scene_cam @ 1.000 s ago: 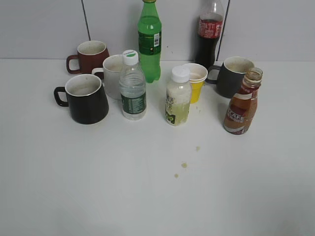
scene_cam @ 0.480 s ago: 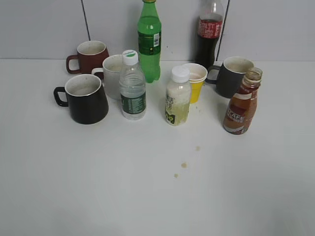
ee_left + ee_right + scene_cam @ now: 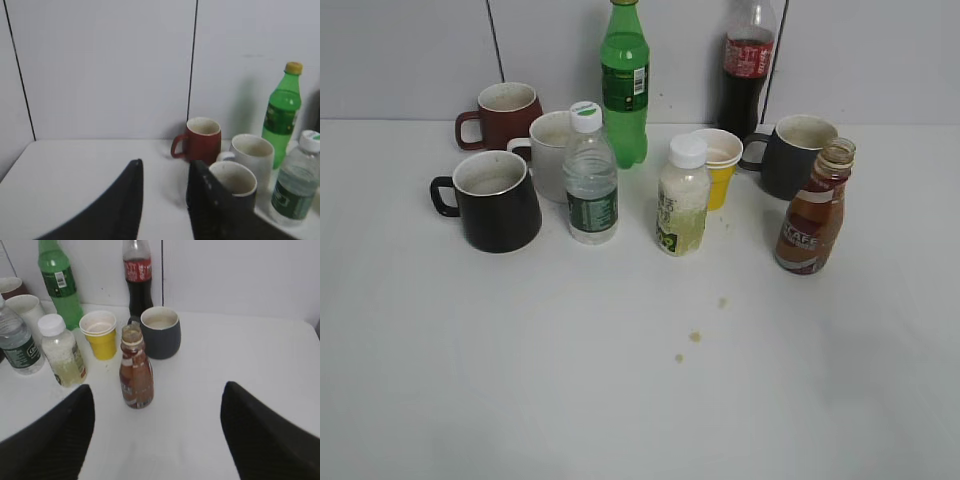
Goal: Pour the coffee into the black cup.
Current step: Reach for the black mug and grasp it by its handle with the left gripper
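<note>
The coffee bottle stands upright and uncapped at the right of the white table, brown liquid inside, label reading "CAFE". The black cup stands at the left, handle to the left, pale inside. Neither gripper shows in the exterior view. In the right wrist view my right gripper is open wide and empty, with the coffee bottle a little ahead, left of the gap's middle. In the left wrist view my left gripper is open and empty; the black cup sits just behind its right finger, partly hidden.
Maroon mug, white mug, water bottle, green bottle, pale juice bottle, yellow cup, cola bottle and dark grey mug crowd the back. Small brown drops mark the table.
</note>
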Action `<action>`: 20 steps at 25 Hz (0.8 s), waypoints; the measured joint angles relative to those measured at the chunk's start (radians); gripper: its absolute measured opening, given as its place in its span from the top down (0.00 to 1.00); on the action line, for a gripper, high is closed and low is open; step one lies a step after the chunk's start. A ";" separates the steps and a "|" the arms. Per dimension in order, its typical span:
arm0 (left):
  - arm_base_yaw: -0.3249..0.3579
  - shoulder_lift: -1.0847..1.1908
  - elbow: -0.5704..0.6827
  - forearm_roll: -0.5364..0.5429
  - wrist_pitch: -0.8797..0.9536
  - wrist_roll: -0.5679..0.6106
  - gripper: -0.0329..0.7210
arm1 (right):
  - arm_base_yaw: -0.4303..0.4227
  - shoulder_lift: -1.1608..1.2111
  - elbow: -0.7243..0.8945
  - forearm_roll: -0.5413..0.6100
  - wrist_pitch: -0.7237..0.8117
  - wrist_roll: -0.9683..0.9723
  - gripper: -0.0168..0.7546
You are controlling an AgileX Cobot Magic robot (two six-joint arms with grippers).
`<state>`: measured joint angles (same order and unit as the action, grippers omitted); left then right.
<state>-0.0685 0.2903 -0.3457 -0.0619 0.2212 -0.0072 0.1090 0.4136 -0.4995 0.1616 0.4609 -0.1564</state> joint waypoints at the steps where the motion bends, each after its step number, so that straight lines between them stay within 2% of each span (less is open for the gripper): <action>1: 0.000 0.043 0.026 0.000 -0.080 0.000 0.64 | 0.017 0.035 0.001 0.001 -0.059 -0.012 0.22; 7: 0.000 0.371 0.069 -0.011 -0.487 0.000 0.64 | 0.073 0.309 0.003 0.010 -0.405 -0.030 0.22; 15: 0.000 0.907 0.069 -0.007 -0.986 0.000 0.64 | 0.077 0.618 0.004 0.009 -0.701 -0.019 0.22; 20: 0.000 1.258 0.069 0.027 -1.355 0.000 0.64 | 0.125 0.753 0.017 -0.030 -0.870 0.006 0.22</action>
<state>-0.0685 1.5482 -0.2771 -0.0353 -1.1334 -0.0072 0.2338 1.1662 -0.4827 0.1317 -0.4093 -0.1508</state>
